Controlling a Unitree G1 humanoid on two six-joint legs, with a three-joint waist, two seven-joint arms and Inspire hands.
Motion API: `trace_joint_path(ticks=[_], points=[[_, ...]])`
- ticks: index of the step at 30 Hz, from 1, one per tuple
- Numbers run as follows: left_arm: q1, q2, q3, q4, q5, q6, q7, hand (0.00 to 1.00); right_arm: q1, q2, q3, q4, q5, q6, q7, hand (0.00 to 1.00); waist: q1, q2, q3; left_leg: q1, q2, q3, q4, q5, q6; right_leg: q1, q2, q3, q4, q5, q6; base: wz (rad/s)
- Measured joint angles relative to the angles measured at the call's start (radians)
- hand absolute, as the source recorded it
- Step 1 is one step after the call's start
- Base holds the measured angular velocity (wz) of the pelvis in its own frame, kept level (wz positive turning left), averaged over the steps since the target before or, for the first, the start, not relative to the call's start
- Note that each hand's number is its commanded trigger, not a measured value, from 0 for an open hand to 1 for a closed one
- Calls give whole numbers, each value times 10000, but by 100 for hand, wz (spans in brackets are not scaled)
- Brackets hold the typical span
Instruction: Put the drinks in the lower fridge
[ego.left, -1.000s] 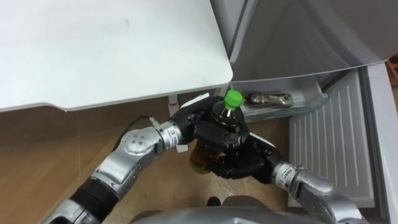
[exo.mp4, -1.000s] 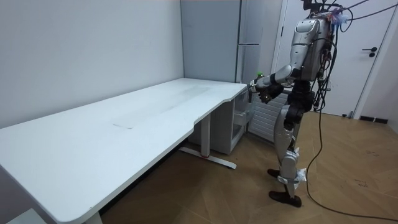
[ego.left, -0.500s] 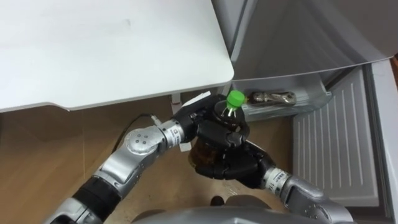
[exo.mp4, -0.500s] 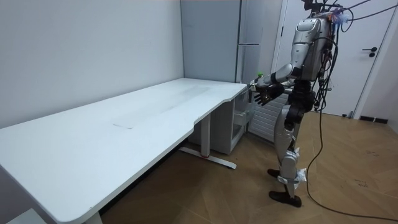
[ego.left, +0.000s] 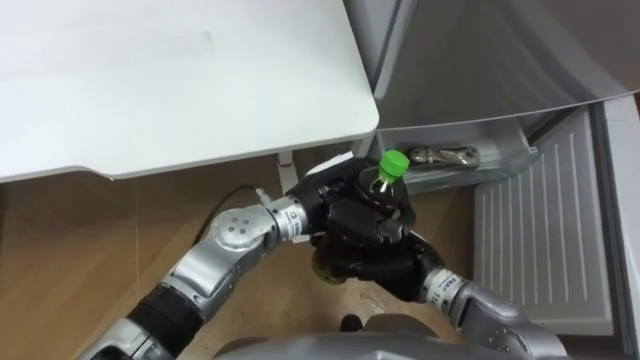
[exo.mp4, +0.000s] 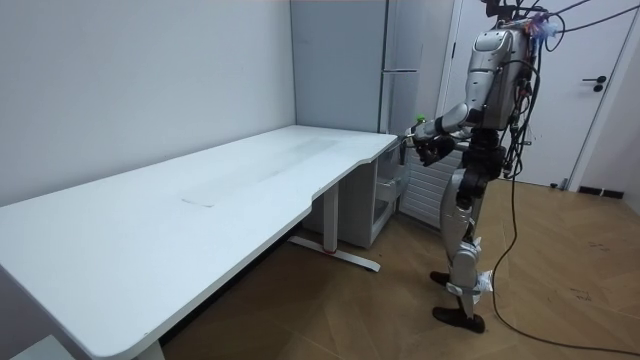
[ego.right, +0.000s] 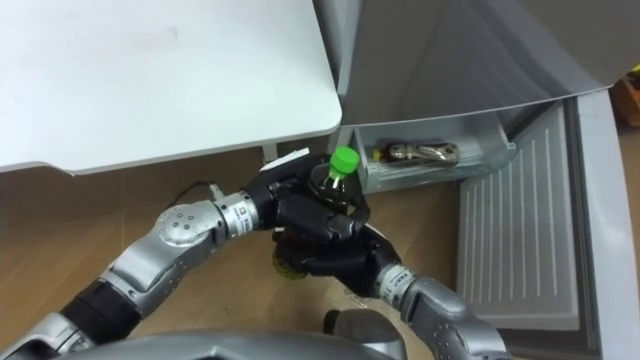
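Note:
A dark drink bottle (ego.left: 377, 186) with a green cap (ego.left: 393, 163) is held upright in front of me, between both hands. My left hand (ego.left: 325, 192) comes in from the left and curls round the bottle's upper part. My right hand (ego.left: 375, 255) wraps it from below and in front, hiding most of its body. The lower fridge drawer (ego.left: 505, 163) stands open just right of the cap, with another bottle (ego.left: 447, 155) lying inside. In the room view I stand upright beside the fridge (exo.mp4: 400, 60), with the bottle (exo.mp4: 418, 123) at waist height.
The white table (ego.left: 180, 80) ends just left of the fridge, its corner above my hands. The open lower fridge door (ego.left: 535, 240) with its ribbed white inner face lies to the right. Wooden floor (ego.left: 90, 240) shows below the table.
Both hands and the bottle have shifted a little to the right, towards the open drawer. The right hand's fingers have opened wider round the bottle.

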Motion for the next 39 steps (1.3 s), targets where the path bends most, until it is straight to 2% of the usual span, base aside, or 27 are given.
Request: trace_joint_path(ticks=[5,6,7,8,24,29,34,36,39], points=[[-14,-15,-15,0,-33,1,9,100,-23,17,10,1,0,0,-17,100,0,-8,5,4,6,7,-17,0,1,0,-6,-3,-2,0,0,0],[-14,-15,-14,0,-56,2,9,56,-23,17,10,1,0,-1,-17,100,0,-10,6,4,6,8,-18,0,1,0,-6,-3,-2,0,0,0],[-14,-15,-13,0,-90,9,12,46,-23,19,10,0,0,-9,-17,100,0,-13,8,4,6,10,-20,0,1,0,-4,-4,-3,0,0,0],[-14,-25,-14,-1,-97,9,11,0,-25,21,9,1,0,-10,-22,100,0,-13,8,5,7,9,-20,0,0,1,-3,-4,-5,0,0,0],[-86,-137,-11,-35,-196,-26,235,0,-19,214,120,4,501,1,-98,100,-4,-20,16,26,7,54,-29,-1,0,-7,2,-2,-15,0,0,0],[-102,-276,-13,7,330,-258,497,0,-15,242,344,10,1188,2,-149,100,29,6,23,75,-8,49,4,3,3,11,-13,-15,-9,0,0,0],[-75,-441,-31,467,564,-473,822,0,-16,537,426,394,1602,38,-239,100,43,37,56,101,-12,52,34,4,4,37,-30,-42,0,-1,0,0],[27,-445,-30,587,720,-501,909,0,-15,669,430,548,1649,249,-239,100,40,69,76,85,1,47,16,3,3,11,-30,-50,7,-2,0,-3],[41,-457,-31,947,844,-559,973,0,-16,796,433,809,1653,347,-235,100,45,112,98,68,-14,63,-22,2,2,-11,-35,-131,20,-2,-2,0]])
